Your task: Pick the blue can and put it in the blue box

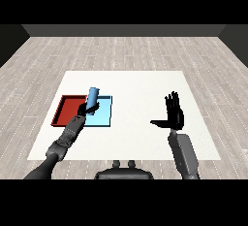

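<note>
**Left hand holds the blue can over the trays**

On a white table [140, 123], a red tray [65, 109] lies at the far left, touching a light blue tray [104, 116] just to its right. The left hand [89, 108], fingers curled round a blue can [92, 95], is over the seam between the two trays; the can stands nearly upright, tilted slightly. Well apart to the right, the right hand [175, 114] is raised with straight fingers and thumb spread, holding nothing. Nothing lies between the hands.
</note>
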